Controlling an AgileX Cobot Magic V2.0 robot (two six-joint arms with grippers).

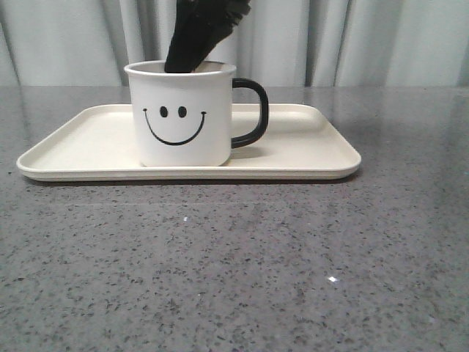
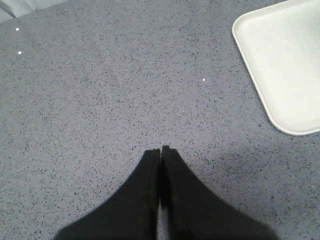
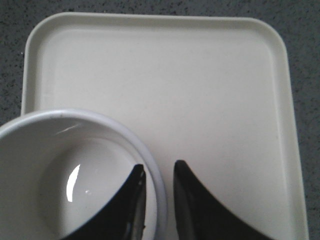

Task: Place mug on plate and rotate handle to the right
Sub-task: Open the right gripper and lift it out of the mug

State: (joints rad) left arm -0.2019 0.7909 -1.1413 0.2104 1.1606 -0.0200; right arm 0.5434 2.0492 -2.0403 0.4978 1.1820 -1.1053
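The white mug [image 1: 183, 139] with a black smiley face stands upright on the left-centre of the cream plate [image 1: 308, 150]. Its black handle [image 1: 258, 111] points to the right. My right gripper [image 1: 192, 44] comes down from above into the mug. In the right wrist view my right gripper [image 3: 159, 166] straddles the mug's rim [image 3: 157, 185], one finger inside and one outside, with a small gap to the wall, so it is open. The handle is hidden there. My left gripper [image 2: 160, 149] is shut and empty over the bare table, left of the plate's corner [image 2: 285, 65].
The grey speckled table [image 1: 234, 264] reaches round the plate on all sides. A pale curtain [image 1: 366, 37] hangs behind it. The right half of the plate [image 3: 200, 75] holds nothing.
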